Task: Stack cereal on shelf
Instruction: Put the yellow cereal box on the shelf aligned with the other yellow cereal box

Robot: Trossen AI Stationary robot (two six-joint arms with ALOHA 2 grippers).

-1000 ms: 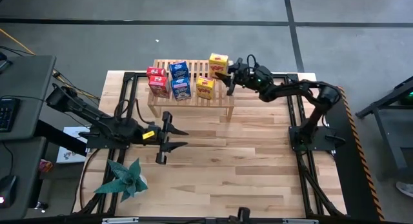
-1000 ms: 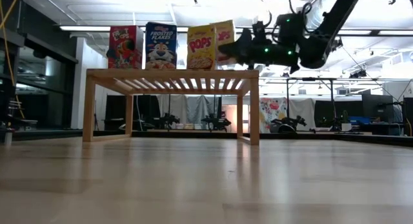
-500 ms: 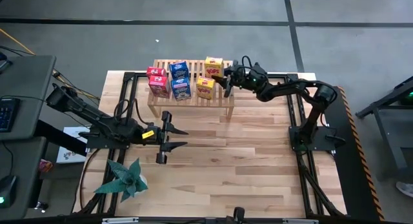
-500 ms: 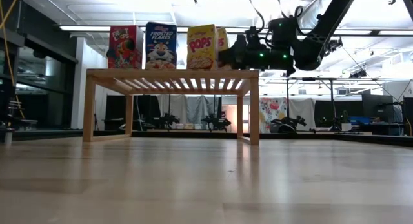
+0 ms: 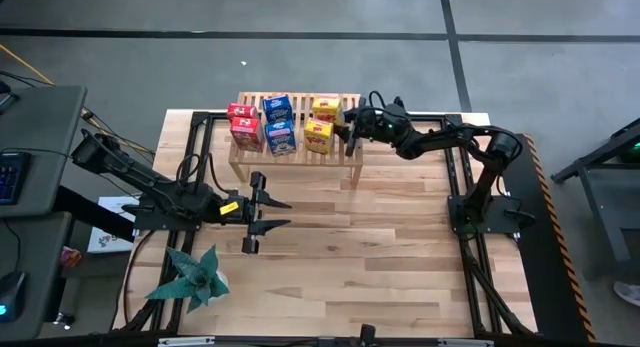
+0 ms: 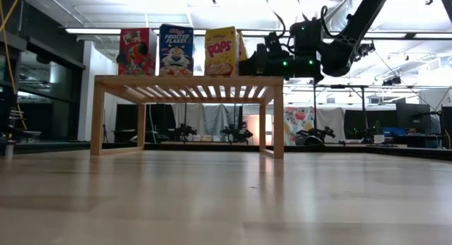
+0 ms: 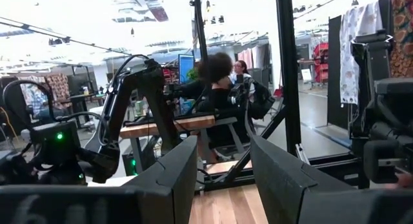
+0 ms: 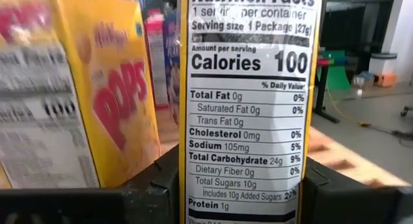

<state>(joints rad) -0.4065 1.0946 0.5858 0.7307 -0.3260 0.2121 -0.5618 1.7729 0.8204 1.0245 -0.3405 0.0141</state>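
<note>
Red (image 5: 242, 125), blue (image 5: 280, 124) and yellow cereal boxes (image 5: 322, 123); light-wood shelf (image 5: 296, 153).

The grey concrete floor (image 5: 330, 47) filled the upper part of the high view, crossed by dark seams. A dark side table (image 5: 30, 137) with a keyboard stood at the left edge. In the low view, long ceiling lights (image 6: 106, 31) glowed at the top, a pale curtain (image 6: 205, 118) hung at centre, and a patterned panel (image 6: 300, 121) stood right of it. A seated person (image 7: 216, 88) showed mid-frame in the left wrist view.
</note>
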